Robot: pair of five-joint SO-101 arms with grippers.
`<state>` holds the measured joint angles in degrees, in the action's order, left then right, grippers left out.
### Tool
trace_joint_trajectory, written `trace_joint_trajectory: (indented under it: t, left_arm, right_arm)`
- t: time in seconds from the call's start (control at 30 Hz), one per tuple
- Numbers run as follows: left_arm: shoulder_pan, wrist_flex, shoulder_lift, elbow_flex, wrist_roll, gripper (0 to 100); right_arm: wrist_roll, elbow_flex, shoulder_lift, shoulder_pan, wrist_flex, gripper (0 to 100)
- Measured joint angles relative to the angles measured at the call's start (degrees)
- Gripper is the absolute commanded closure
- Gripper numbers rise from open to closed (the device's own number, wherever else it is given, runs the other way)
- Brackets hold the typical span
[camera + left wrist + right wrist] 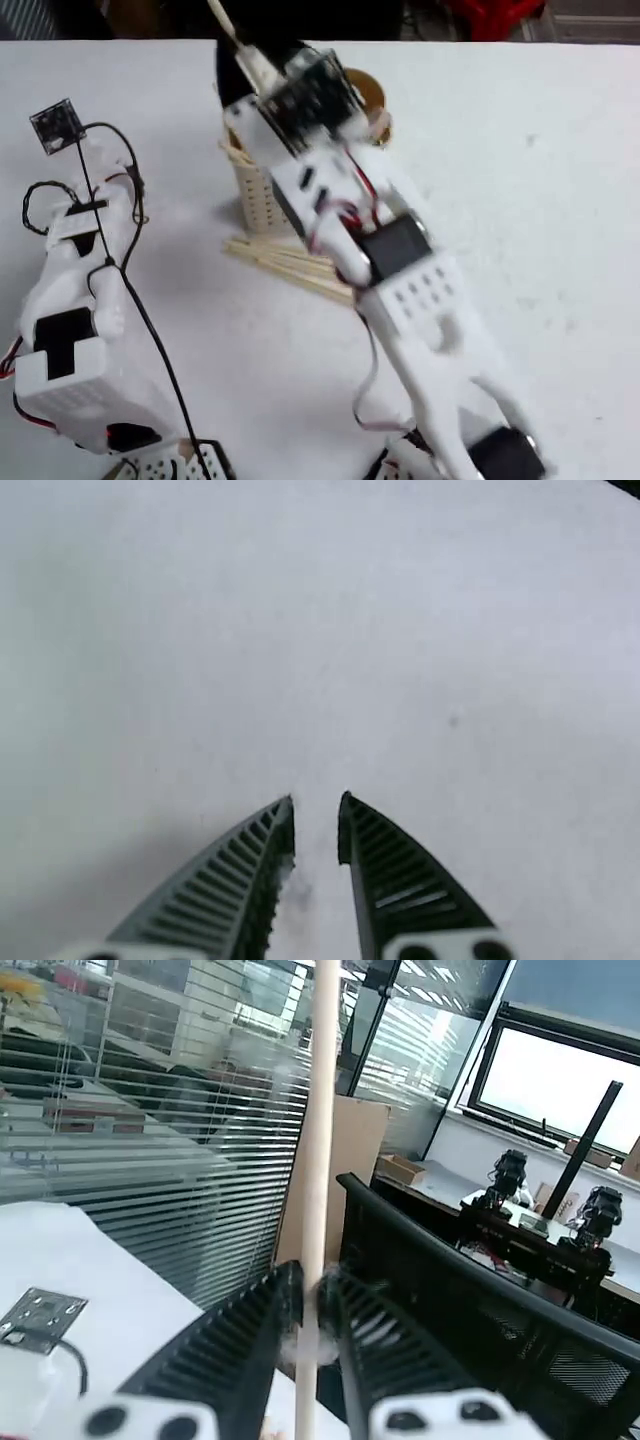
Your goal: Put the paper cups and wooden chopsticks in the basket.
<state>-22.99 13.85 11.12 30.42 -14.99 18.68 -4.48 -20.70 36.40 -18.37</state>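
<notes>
Nearest the camera, the white plastic right arm (430, 310) is stretched from the near right of the white table (540, 170) toward the cream, perforated plastic basket (258, 200), which is stood at the far centre. The right gripper (312, 1285), fitted with black ribbed fingers (250, 1325), is clamped on a single pale wooden chopstick (322, 1110), gripped partway along its length. In the high view that stick is seen raised above the basket and slanted toward the far edge.

A loose bundle of pale wooden chopsticks (285, 262) is spread flat on the table just on the near side of the basket, its right end covered by the arm. A few more stick tips are seen at the basket's left rim. A brown, round paper cup (368, 92) is glimpsed to the far right of the basket, beside the arm's wrist; whether it is set inside the basket cannot be told.

At the left, the white left arm (70, 300) is folded on the table, well apart from the basket, with a thin black cable (150, 330) trailed across it. The left gripper (315, 805) is held low over bare table, its ribbed fingers parted by a narrow gap with nothing gripped between them.
</notes>
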Motion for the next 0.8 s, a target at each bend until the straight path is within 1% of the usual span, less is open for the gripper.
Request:
trace_joint_trajectory:
  t: [0.17, 0.3, 0.47, 0.53, 0.63, 0.8]
  left_arm:
    - [0.00, 0.00, 0.00, 0.00, 0.00, 91]
    - [0.00, 0.00, 0.00, 0.00, 0.00, 91]
    - [0.00, 0.00, 0.00, 0.00, 0.00, 91]
    - [0.00, 0.00, 0.00, 0.00, 0.00, 91]
    - [0.00, 0.00, 0.00, 0.00, 0.00, 91]
    - [0.00, 0.00, 0.00, 0.00, 0.00, 91]
  right_arm:
    - [-0.09, 8.97, 12.13, -1.58, 0.88, 97.8]
    - [-0.09, 11.60, 14.51, -4.75, -1.58, 97.3]
    - [-0.09, 12.75, 14.59, -5.63, -6.24, 86.7]
    - [-0.09, 12.75, 14.59, -5.80, -8.44, 84.7]
    - [-0.09, 12.84, 14.59, -5.80, -10.55, 85.9]
    - [-0.09, 12.84, 14.59, -5.80, -10.64, 88.9]
